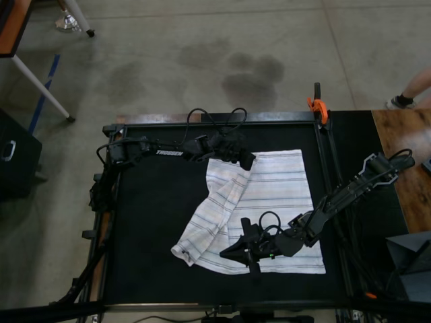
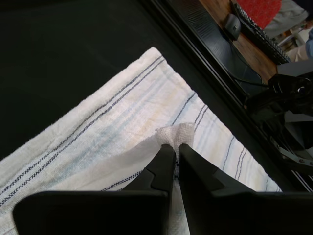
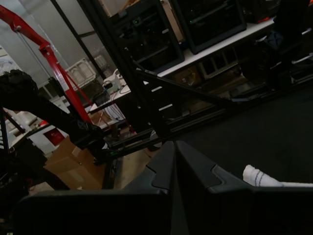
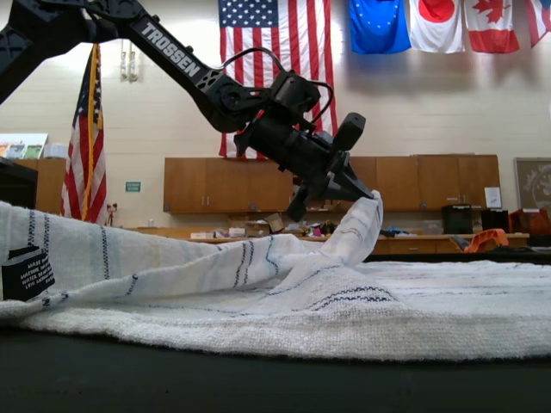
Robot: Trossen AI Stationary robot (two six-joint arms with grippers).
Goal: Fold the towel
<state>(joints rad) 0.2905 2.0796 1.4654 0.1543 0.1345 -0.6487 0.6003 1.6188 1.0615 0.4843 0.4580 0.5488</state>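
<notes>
The towel [image 1: 283, 182] lies on the black table [image 1: 155, 229], filling the half of the table nearer the top view's right. Its long right hem runs just inside the table's right rail. Its far hem sits near the table's back edge, and its near hem stops short of the front edge.

The table's left half in the top view is bare black surface. 1 flap of cloth is turned over toward that side and ends in a bunched corner near the table's middle.

The left gripper [image 1: 248, 161] is near the table's back edge. Its 2 fingers are pinched tight on a small tuft of the towel's hem.

The right gripper [image 1: 232, 254] sits over the towel toward the table's front edge. Its fingers are drawn together with no gap showing. The pictures do not show whether cloth is caught between them.

The left wrist view shows the pinch up close. The left gripper [image 2: 176, 147] has white terry poking out above its tips, with the rest of the towel [image 2: 112, 132] flat below it.

The exterior view alone shows height. The left gripper [image 4: 362, 194] holds the hem lifted clear of the table, and the towel [image 4: 258, 301] slopes down from it.

The right wrist view shows the right gripper [image 3: 174, 147] with only a rolled bit of towel [image 3: 257, 177] beside it.
</notes>
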